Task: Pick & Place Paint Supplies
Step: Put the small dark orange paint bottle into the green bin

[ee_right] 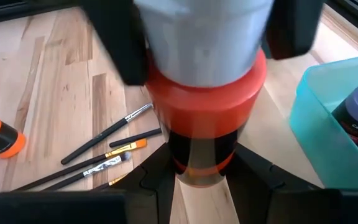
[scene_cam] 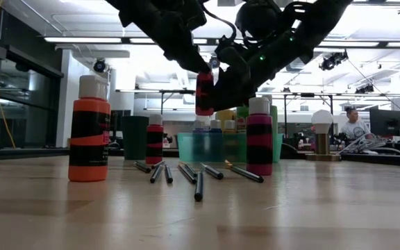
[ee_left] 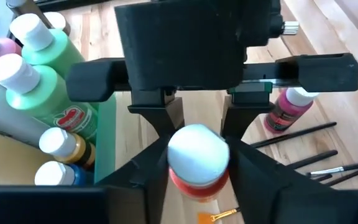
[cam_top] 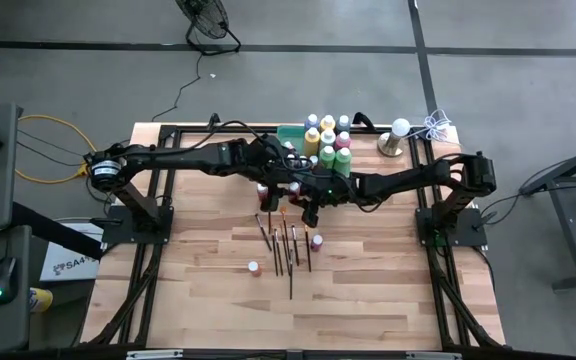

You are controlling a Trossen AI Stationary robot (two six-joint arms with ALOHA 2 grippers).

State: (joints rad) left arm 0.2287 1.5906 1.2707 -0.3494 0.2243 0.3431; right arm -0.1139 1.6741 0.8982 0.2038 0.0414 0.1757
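Above the table (scene_cam: 325,208), the left gripper (ee_left: 197,168) and the right gripper (ee_right: 204,165) both squeeze one red paint bottle (scene_cam: 205,94) near the green tray (cam_top: 290,133).

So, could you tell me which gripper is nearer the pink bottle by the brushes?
Right. The right gripper hangs close above the pink bottle, toward the tray; the left gripper is slightly farther. Both clamp one red bottle.

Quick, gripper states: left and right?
Left gripper: shut on the red, white-capped paint bottle.
Right gripper: shut on the same bottle.
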